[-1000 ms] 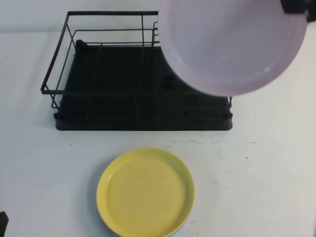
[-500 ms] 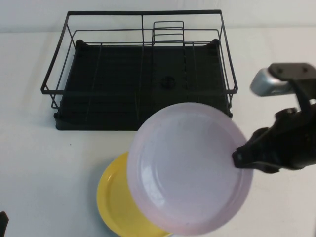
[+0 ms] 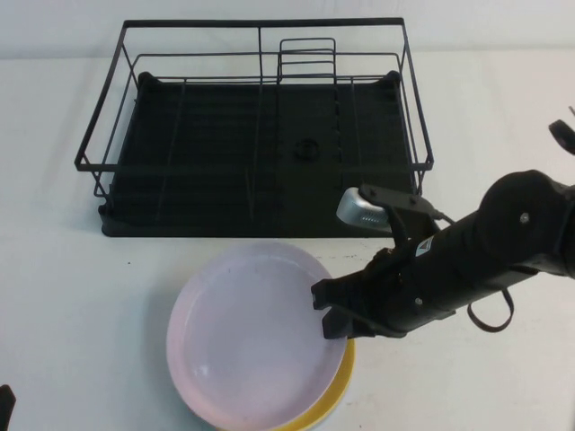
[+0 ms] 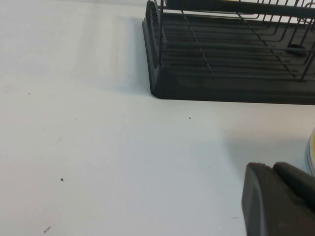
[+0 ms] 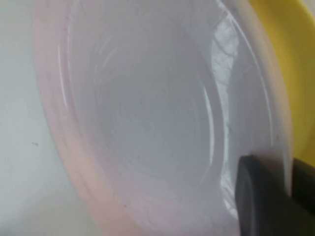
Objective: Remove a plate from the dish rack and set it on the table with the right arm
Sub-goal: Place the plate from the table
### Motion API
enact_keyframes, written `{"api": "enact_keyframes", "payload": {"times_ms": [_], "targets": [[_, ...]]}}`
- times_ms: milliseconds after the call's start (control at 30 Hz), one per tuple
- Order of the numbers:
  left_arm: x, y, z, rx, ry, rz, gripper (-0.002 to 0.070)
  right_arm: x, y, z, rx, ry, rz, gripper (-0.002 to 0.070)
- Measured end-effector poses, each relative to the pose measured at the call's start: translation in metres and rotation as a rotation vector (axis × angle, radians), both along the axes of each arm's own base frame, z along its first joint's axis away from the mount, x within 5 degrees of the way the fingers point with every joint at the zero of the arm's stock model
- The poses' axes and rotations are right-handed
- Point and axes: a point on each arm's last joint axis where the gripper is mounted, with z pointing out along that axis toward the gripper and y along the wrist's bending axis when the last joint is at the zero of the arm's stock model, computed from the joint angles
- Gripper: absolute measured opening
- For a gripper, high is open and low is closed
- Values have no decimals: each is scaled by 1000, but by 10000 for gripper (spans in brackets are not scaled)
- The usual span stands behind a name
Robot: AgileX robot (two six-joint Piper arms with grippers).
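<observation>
The round pale pink-lilac plate [image 3: 256, 334] lies low in the frame's lower middle, over the yellow plate [image 3: 341, 384], its right rim pinched by the right gripper [image 3: 332, 316]. This looks like the placing step; next, release and withdraw. The black right arm [image 3: 476, 256] reaches in low from the right. The black wire dish rack [image 3: 252, 126] fills the upper frame on the white table [image 3: 63, 296]. The left gripper [image 4: 278, 201] sits at the lower left corner; whether it is open I cannot tell.

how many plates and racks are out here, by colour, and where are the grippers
pink plates: 1, the plate, over the yellow one, its right rim held by the right gripper
yellow plates: 1, the yellow plate, mostly covered
black racks: 1, the dish rack, no plates in it
total: 3
left gripper: low over the table, left of the plates
</observation>
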Motion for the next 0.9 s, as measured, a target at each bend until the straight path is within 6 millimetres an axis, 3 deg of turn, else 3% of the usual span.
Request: {"api": "enact_keyframes", "payload": {"times_ms": [200, 667, 767, 900], "targets": [[0, 0, 0, 0, 0, 0, -4, 7, 6, -14, 11, 15, -17, 38], [0, 0, 0, 0, 0, 0, -4, 8, 6, -17, 6, 19, -14, 41], [0, 0, 0, 0, 0, 0, -4, 6, 6, -17, 3, 33, -5, 73], [0, 0, 0, 0, 0, 0, -4, 4, 6, -18, 0, 49, 6, 177]]}}
